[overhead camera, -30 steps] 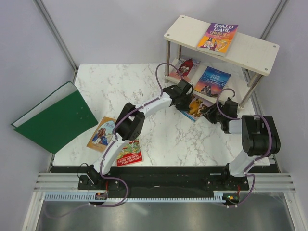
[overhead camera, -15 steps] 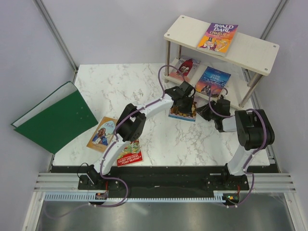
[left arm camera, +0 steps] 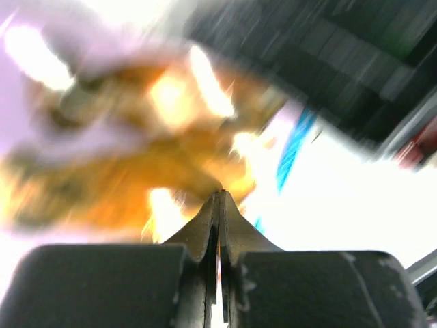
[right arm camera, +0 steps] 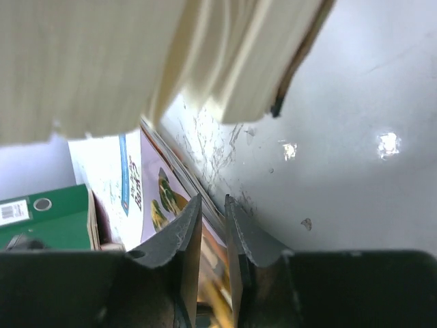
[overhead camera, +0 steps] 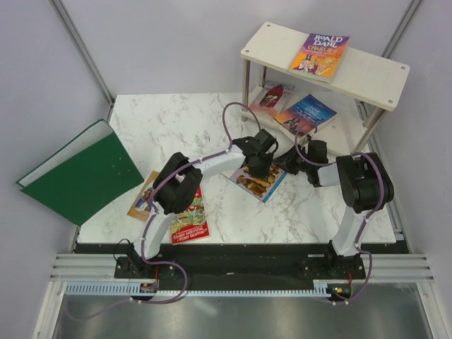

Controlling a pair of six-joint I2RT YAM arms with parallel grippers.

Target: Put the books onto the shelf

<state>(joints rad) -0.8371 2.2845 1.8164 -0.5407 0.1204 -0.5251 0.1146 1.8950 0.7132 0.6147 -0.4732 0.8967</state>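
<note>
Directly beneath left jaws lies the dog-cover book [overhead camera: 258,186].

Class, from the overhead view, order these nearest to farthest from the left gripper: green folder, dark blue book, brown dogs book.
1. The brown dogs book, on the table right under the left gripper.
2. The dark blue book, back right, on the lower board of the shelf.
3. The green folder, at the table's left edge.

Glossy paper book [overhead camera: 255,185], marble-look table [overhead camera: 180,127]
</note>
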